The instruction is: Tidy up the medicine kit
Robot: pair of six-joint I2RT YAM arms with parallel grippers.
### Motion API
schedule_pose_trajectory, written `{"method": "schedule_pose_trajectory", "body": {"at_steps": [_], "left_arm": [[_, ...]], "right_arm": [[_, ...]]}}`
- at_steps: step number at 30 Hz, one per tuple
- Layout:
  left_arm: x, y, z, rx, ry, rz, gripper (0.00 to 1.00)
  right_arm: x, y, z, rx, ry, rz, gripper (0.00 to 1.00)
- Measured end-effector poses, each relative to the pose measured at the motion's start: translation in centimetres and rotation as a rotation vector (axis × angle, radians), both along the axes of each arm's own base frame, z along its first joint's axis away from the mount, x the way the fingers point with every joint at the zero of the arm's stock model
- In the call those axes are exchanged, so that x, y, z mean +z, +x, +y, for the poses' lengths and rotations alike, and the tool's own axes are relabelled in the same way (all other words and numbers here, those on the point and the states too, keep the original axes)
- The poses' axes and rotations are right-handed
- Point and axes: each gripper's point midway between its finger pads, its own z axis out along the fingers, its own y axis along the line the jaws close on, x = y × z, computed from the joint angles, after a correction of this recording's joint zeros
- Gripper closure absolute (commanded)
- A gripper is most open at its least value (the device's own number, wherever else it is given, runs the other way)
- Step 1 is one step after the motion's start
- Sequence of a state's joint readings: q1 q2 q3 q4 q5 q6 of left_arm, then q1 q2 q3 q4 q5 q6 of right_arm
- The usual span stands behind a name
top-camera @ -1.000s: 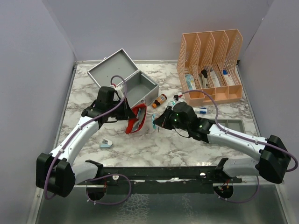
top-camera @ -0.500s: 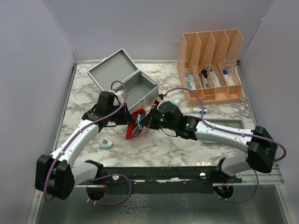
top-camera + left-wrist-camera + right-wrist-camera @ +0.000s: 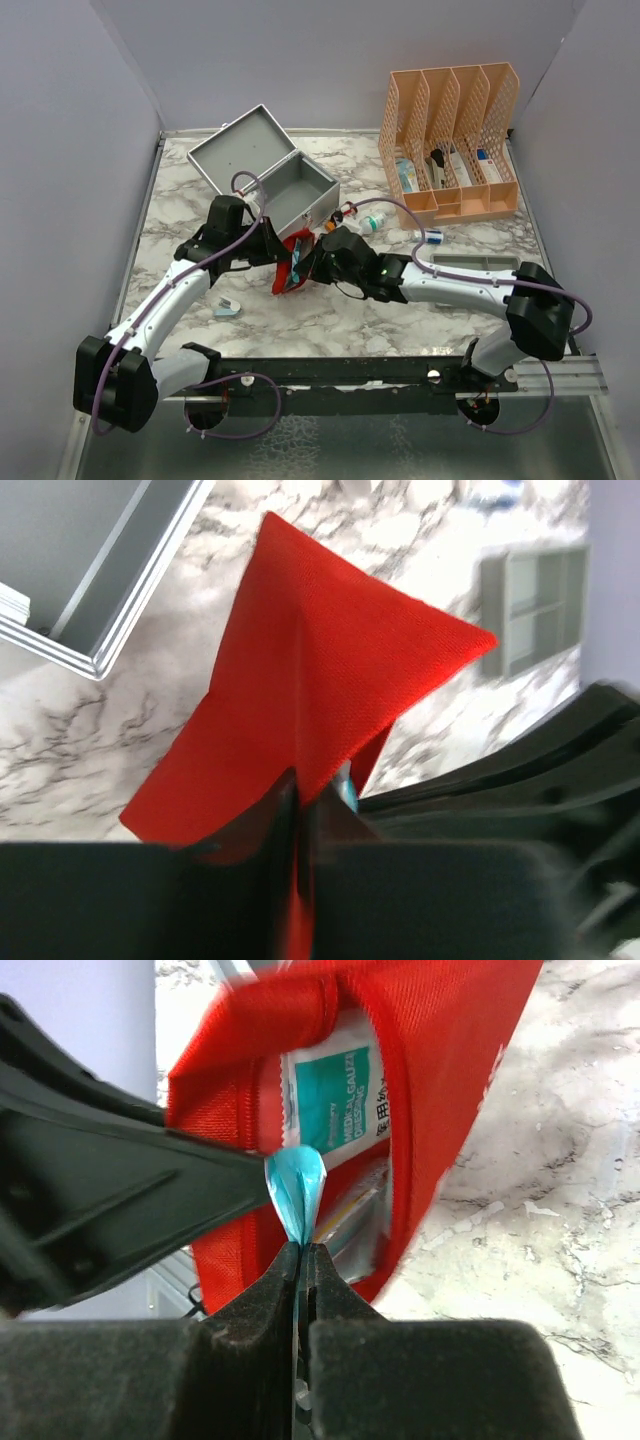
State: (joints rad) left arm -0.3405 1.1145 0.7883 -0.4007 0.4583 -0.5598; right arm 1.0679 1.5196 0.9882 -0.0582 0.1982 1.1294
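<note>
1. The right gripper point(image 3: 318, 256), clenched on a small crinkled light-blue packet point(image 3: 296, 1188), has travelled left and now reaches the mouth of the red fabric pouch point(image 3: 290, 264) (a second ago it was well apart from it).
2. The left gripper point(image 3: 268, 247) is clenched on the pouch's edge, just in front of the medicine kit point(image 3: 285, 185), the grey metal box with its hinged lid open, at the back left.
3. I judge the insertion of the packet is about to begin.
4. Only the right wrist view shows the pouch's inside, where a white-and-teal dressing packet point(image 3: 335, 1080) lies. The left wrist view shows only its outer cloth.
</note>
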Motion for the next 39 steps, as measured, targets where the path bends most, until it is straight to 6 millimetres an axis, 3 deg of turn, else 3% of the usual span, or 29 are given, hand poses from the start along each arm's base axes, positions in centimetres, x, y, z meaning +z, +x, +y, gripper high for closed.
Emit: {"method": "schedule_pose_trajectory", "body": {"at_steps": [6, 13, 23, 30, 39], "left_arm": [[1.7, 0.4, -1.1, 0.153, -0.163, 0.137, 1.0], [2.8, 0.3, -1.6, 0.179, -0.231, 0.172, 1.0], [1.8, 0.0, -1.4, 0.173, -0.21, 0.183, 1.0], [0.6, -0.4, -1.2, 0.169, -0.181, 0.21, 1.0], [0.2, -0.6, -1.0, 0.163, -0.163, 0.216, 1.0]], "right_arm": [[-2.3, 0.2, 0.5, -0.014, -0.034, 0.041, 0.98], [-2.2, 0.3, 1.1, -0.011, -0.024, 0.036, 0.96], [-1.2, 0.8, 0.3, -0.071, -0.006, 0.032, 0.85], [-0.2, 1.0, -0.5, -0.102, 0.007, 0.014, 0.72], [0.3, 0.6, -1.4, -0.099, -0.011, 0.006, 0.69]]}}
